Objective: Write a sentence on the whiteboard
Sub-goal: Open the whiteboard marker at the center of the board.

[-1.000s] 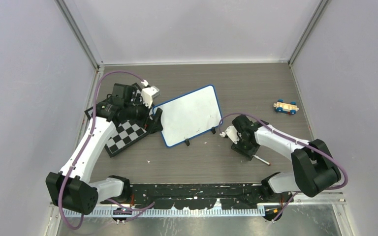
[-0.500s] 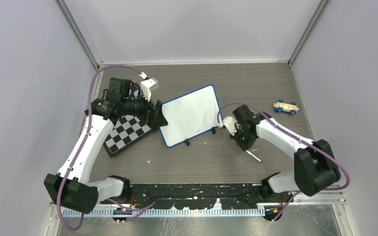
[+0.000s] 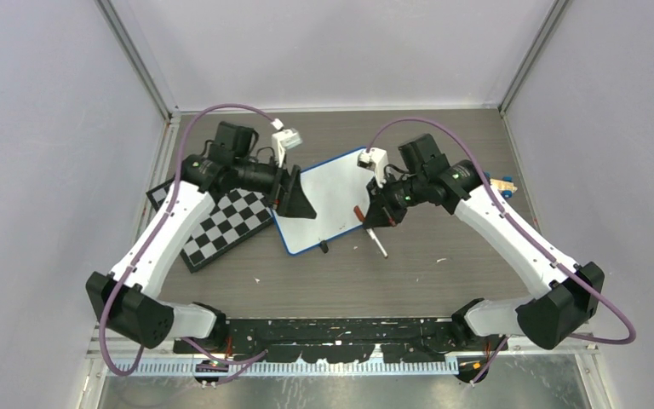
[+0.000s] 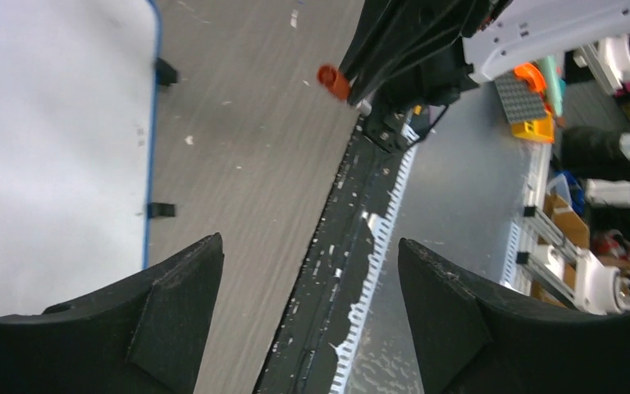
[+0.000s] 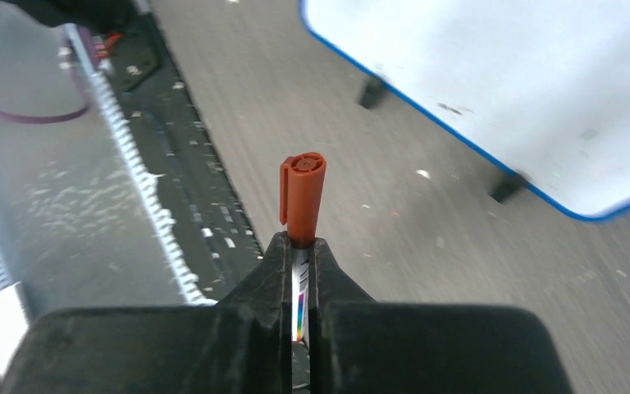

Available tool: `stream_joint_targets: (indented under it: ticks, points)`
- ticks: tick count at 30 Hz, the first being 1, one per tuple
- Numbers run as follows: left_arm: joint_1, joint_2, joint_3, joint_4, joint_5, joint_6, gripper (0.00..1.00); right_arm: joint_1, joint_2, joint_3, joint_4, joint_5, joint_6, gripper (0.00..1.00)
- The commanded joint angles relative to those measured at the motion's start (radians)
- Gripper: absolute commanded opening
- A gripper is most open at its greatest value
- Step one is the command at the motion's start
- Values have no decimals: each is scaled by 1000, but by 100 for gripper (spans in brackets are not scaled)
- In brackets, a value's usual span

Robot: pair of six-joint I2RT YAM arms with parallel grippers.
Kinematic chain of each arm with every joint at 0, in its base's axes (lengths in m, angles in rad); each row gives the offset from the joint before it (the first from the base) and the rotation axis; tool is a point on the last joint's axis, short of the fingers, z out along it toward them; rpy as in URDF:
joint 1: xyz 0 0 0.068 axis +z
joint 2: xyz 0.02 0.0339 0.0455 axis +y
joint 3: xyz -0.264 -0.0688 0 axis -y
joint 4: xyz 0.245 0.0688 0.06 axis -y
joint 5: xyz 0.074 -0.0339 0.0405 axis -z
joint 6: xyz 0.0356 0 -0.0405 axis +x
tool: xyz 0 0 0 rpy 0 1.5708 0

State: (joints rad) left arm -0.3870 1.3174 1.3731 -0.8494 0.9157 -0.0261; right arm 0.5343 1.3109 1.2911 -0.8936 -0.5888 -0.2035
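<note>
The whiteboard (image 3: 336,192) lies tilted on the table, white with a blue frame and black clip feet. It also shows in the left wrist view (image 4: 49,123) and the right wrist view (image 5: 500,82). The sentence is out of view; the board's visible face is plain white. My right gripper (image 3: 375,217) hangs over the board's right edge, shut on a marker (image 5: 303,197) with an orange cap. The marker's white end (image 3: 381,249) sticks out toward the table. Over the board's left part my left gripper (image 3: 300,204) stands open with nothing between its fingers (image 4: 172,312).
A black-and-white chessboard (image 3: 221,226) lies left of the whiteboard, under the left arm. A small toy car (image 3: 504,183) sits at the right, half hidden by the right arm. Walls close off three sides. A black rail (image 3: 341,328) runs along the near edge.
The right gripper shut on the marker on the table, lifted it and carried it left to the whiteboard's right edge. The left gripper moved right, from the chessboard to over the whiteboard.
</note>
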Motion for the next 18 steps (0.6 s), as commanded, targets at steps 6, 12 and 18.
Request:
stream_joint_targets:
  ticks: [6, 12, 18]
  points:
    - [-144, 103, 67, 26, 80, -82, 65, 133, 49, 124, -30, -109, 91, 0]
    - [-165, 110, 20, 128, 163, -180, 58, 165, 60, 135, -25, -90, 97, 0]
    - [-168, 111, -15, 196, 165, -242, 54, 170, 70, 163, -19, -89, 117, 0]
